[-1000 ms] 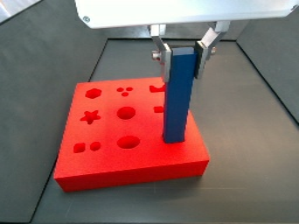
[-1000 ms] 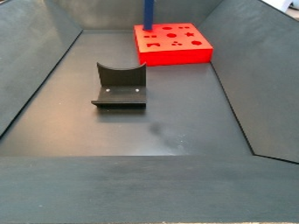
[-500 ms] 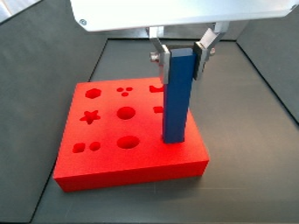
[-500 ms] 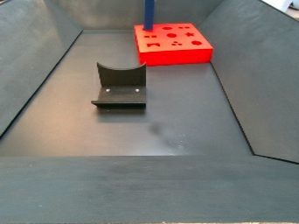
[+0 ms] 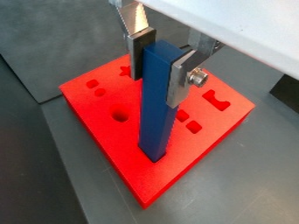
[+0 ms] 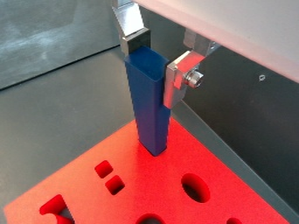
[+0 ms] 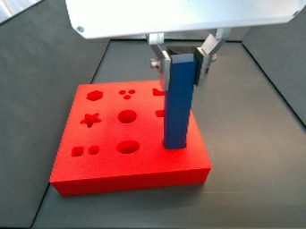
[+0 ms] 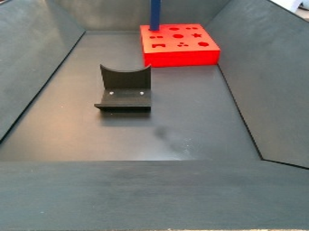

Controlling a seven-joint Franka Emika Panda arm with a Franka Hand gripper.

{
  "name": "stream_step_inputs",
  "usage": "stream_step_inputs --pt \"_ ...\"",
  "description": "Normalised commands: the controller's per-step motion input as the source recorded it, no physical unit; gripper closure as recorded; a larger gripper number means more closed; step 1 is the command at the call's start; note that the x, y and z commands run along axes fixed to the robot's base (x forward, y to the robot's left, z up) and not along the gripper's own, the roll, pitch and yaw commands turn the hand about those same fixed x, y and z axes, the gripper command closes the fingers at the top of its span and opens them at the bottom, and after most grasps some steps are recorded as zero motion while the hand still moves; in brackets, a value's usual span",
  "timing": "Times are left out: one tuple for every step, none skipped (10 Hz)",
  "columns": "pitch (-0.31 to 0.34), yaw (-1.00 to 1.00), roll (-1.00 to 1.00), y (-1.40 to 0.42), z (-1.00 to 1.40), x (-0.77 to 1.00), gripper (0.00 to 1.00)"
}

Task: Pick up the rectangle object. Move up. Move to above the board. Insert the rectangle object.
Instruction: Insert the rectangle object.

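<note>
The rectangle object (image 7: 180, 103) is a tall blue bar standing upright, its lower end set in a hole near the right edge of the red board (image 7: 102, 136). My gripper (image 7: 181, 64) is shut on the bar's top, one finger on each side. Both wrist views show the bar (image 5: 158, 105) (image 6: 149, 101) between the gripper's (image 5: 160, 74) (image 6: 155, 66) dark pads and reaching down into the board (image 5: 135, 171) (image 6: 140, 175). In a side view the board (image 8: 182, 56) lies at the far end of the bin. Only the bar's lower part (image 8: 154, 11) shows there; the gripper is out of that view.
The fixture (image 8: 123, 88) stands on the dark floor in the middle of the bin, nearer than the board. Sloping grey walls (image 8: 42, 72) enclose the floor on all sides. The board's top has star, circle and square holes (image 7: 125, 116).
The bar and gripper have stayed at about the same height. The fixture has not moved.
</note>
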Motion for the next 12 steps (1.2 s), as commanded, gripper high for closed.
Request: stream_step_inputs --pt "0.0 0.11 0.27 0.0 -0.15 0.02 1.0" --pt "0.0 0.12 0.32 0.0 -0.12 0.0 1.0" --pt "0.001 0.12 0.34 0.0 -0.11 0.0 1.0" --pt "0.0 0.1 0.33 -0.01 -0.12 0.0 1.0" --pt "0.0 0.09 0.3 -0.06 -0.11 0.0 1.0" --pt "0.0 0.0 0.23 -0.16 -0.08 0.0 1.0" --pt "0.0 0.0 0.21 -0.19 -0.06 0.0 1.0" --pt "0.0 0.0 0.22 -0.22 -0.06 0.0 1.0" --pt "0.0 0.02 0.25 -0.24 -0.07 0.0 1.0" --pt "0.0 0.02 0.24 -0.23 -0.08 0.0 1.0" --pt "-0.013 0.03 0.16 -0.16 -0.08 0.0 1.0" --pt "-0.04 0.03 0.09 -0.11 -0.06 0.0 1.0"
